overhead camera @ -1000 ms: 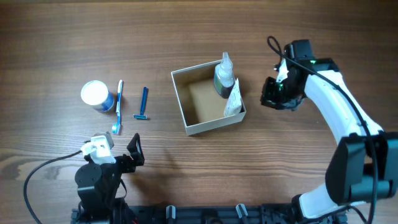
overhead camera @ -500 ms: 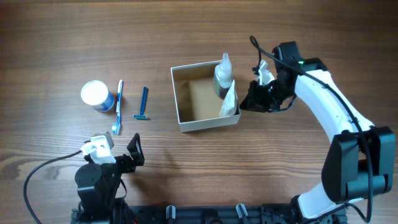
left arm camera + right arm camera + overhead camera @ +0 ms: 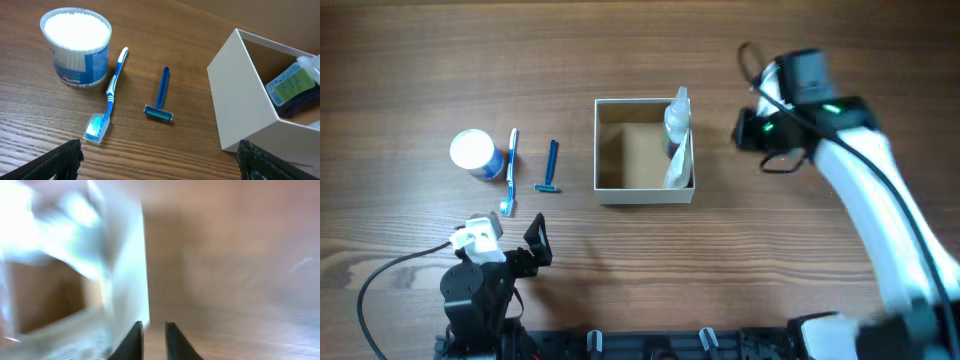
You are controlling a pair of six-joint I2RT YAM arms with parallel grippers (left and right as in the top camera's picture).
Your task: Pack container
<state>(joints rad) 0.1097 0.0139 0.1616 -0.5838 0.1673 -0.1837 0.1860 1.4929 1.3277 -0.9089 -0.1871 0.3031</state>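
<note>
1. Two dark fingertips of the left gripper [image 3: 161, 162] sit in the bottom corners of the left wrist view, spread wide with nothing between them. Overhead, this arm is at the lower left of the frame.
2. Three loose things lie left of centre on the wooden table [image 3: 800, 260]: one blue razor [image 3: 551, 165], one blue-and-white toothbrush [image 3: 509, 172] and one round jar [image 3: 475, 153] packed with cotton swabs. Razor and toothbrush lie roughly parallel and apart, heads toward the bottom of the frame. The toothbrush is just beside the jar.
3. One container [image 3: 645, 195] stands at the centre of the overhead frame with its opening up. It is square, so it has no long axis, and its white walls run parallel to the frame edges.
4. Inside, against its right wall, are one white-capped bottle [image 3: 675, 125] near the upper right corner and one white packet [image 3: 676, 170] leaning just below it. Tan floor shows to their left.
5. One right gripper [image 3: 745, 132] hangs right of the container, apart from it. Its wrist view is smeared, yet the fingers show drawn almost together, with a slim gap and nothing held
</note>
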